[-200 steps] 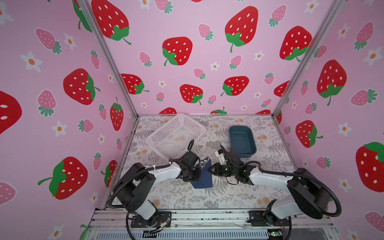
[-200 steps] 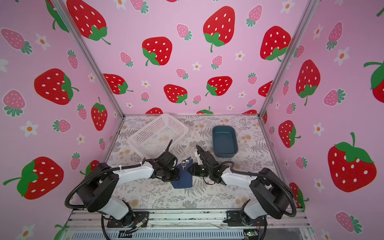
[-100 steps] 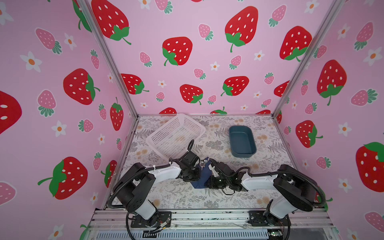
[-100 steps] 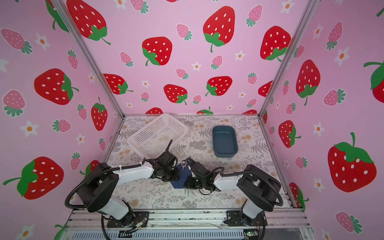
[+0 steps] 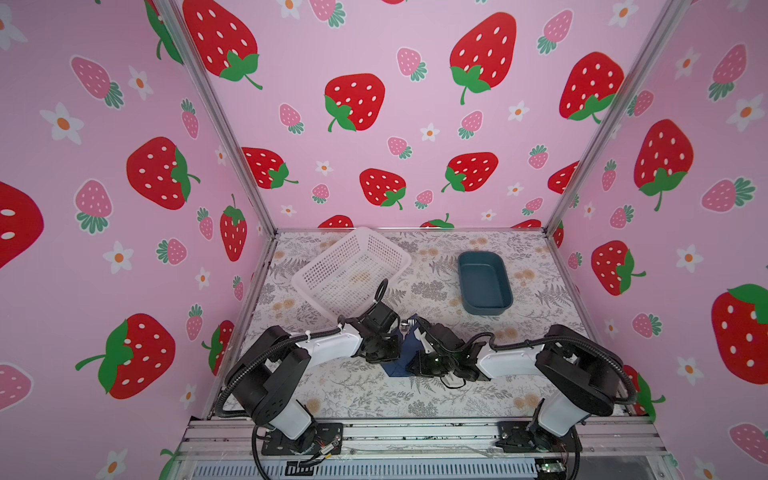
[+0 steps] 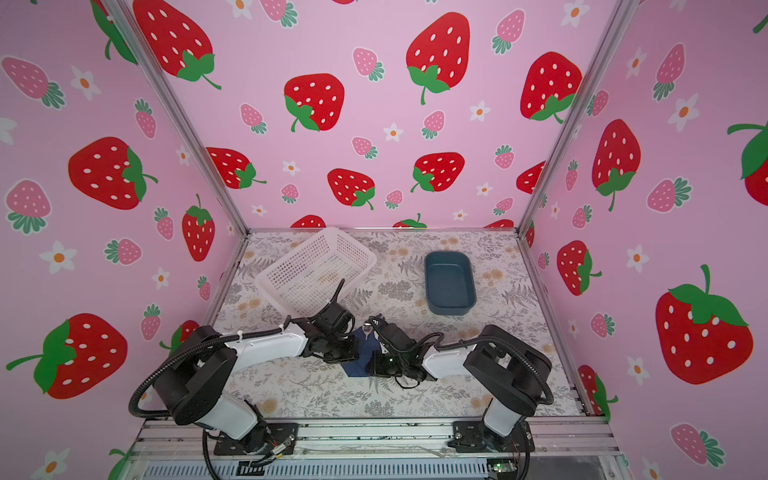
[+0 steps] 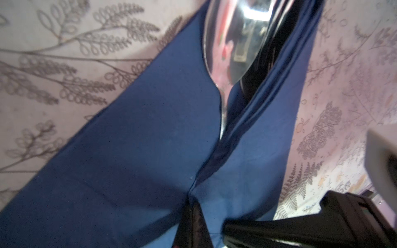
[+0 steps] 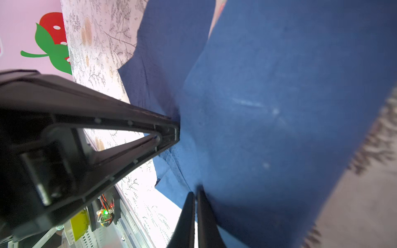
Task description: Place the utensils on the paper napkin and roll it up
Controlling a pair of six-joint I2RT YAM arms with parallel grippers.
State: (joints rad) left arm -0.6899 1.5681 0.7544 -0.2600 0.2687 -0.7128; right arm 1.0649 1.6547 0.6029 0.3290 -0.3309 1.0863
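Both top views look down from the front on the whole floral-print tabletop point(image 5: 374, 399). Wrist cams both hug the navy paper napkin point(image 7: 129, 161).

Table point(image 5: 440, 266): basket point(image 5: 353, 270), tray point(image 5: 486, 308), apparently folded napkin point(image 5: 397, 369)

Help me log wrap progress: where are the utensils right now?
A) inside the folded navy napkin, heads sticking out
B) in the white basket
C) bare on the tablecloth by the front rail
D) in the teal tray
A: the left wrist view shows the spoon lying between folds of the paper napkin, and a top view shows the utensils poking out of its far end.
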